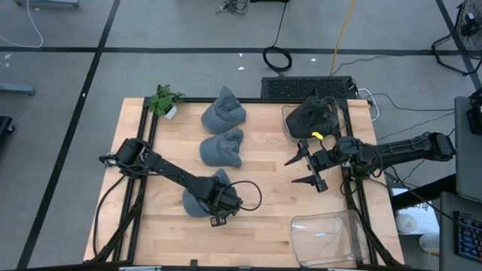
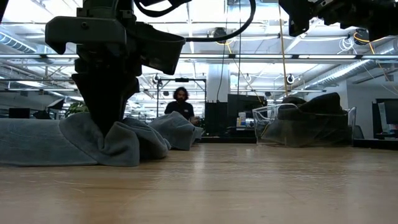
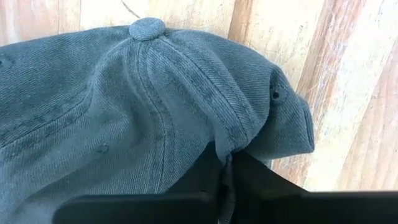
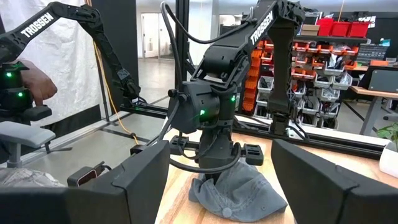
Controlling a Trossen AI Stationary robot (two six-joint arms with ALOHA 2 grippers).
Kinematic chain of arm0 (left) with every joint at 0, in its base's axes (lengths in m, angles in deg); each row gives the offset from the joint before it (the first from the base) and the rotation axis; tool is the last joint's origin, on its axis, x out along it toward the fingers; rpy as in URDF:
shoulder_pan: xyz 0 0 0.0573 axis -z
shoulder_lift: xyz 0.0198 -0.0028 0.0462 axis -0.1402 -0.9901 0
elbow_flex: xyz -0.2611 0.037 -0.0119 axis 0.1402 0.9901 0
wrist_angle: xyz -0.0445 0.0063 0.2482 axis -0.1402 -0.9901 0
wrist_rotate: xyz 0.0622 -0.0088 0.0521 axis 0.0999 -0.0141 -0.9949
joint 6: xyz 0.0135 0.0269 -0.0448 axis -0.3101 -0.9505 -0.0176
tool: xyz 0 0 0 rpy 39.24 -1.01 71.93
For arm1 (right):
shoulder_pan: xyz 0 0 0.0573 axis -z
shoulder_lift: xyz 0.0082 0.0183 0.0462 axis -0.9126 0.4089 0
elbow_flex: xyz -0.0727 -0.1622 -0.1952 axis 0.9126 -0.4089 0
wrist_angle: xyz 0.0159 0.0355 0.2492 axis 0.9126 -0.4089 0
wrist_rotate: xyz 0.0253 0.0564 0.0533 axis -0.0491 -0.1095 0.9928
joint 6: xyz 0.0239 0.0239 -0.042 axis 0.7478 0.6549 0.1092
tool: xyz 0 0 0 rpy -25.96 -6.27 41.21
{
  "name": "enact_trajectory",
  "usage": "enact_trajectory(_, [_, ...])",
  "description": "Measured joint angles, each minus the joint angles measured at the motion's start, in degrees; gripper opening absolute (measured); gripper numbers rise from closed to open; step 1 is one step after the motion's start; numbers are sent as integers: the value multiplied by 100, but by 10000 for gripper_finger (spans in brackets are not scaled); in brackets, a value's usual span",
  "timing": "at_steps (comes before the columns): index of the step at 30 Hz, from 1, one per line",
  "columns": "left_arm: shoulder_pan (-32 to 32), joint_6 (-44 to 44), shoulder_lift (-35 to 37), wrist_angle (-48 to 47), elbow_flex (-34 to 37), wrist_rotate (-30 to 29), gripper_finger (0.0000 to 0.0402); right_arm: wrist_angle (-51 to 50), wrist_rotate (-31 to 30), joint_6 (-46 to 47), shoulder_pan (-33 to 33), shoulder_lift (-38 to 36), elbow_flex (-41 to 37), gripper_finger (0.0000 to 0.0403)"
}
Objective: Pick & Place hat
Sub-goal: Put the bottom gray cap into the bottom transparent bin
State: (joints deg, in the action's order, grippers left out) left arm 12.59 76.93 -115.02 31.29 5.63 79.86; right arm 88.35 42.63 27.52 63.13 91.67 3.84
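Note:
Three grey hats lie on the wooden table. The near one (image 1: 202,193) lies under my left gripper (image 1: 220,202), which is shut on it; it also shows in the left wrist view (image 3: 124,106), the low view (image 2: 118,146) and the right wrist view (image 4: 239,193). Two more hats (image 1: 222,148) (image 1: 224,113) lie farther back. My right gripper (image 1: 307,167) is open and empty, raised at the right, near a clear bin holding dark hats (image 1: 312,119). My left gripper pinches a fold of the near hat's crown cloth (image 3: 227,146) between its two fingers, beside a seam below the top button. The fingers come from above, pointing down (image 2: 106,112). The hat rests on the table, its cloth bunched up at the fingers.
An empty clear bin (image 1: 327,237) lies at the near right corner. A small potted plant (image 1: 166,102) stands at the far left corner. A person shows in the room behind in the low view (image 2: 180,102). Bare wood lies in the table's middle and near side.

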Motion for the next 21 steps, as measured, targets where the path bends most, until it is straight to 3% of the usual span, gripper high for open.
enact_trajectory(4, [0, 0, 0, 0, 0, 7, 8, 0, 0, 0, 0, 1, 0, 270])
enact_trajectory(11, [0, 0, 0, 2, 0, 0, 26, -3, 0, 0, 1, -1, 0, 270])
enact_trajectory(16, [0, 0, 0, 3, 0, 3, 7, -5, 0, 0, 1, 1, 0, 270])
enact_trajectory(21, [0, -2, 0, 4, 0, 2, 23, -5, 0, 0, 1, 1, 0, 270])
